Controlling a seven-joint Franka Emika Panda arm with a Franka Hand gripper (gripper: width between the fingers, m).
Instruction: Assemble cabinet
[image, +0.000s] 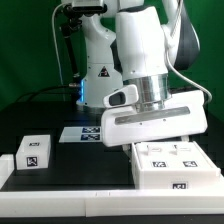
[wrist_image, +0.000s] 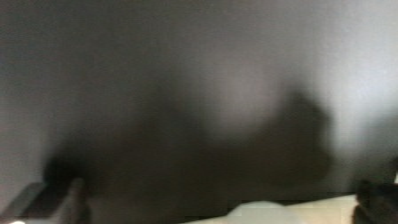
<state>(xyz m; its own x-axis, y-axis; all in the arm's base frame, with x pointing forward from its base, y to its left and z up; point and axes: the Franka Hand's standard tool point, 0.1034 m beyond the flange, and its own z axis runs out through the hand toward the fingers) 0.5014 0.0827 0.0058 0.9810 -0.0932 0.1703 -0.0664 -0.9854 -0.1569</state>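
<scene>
Cabinet (image: 175, 165) body, the boxy white one, sits on the black counter (image: 30, 118) at the exterior view's right, near the front edge, tags facing up. The big white arm (image: 140, 50) hangs right over it, its hand low, just above the body's back edge. The marker board (image: 85, 133) lies flat farther back by the arm's base. A small tagged white block (image: 35, 152) sits well apart at the exterior view's left. As for the fingers (wrist_image: 57, 190), they're wide open, though the wrist view's mostly dark blur.
</scene>
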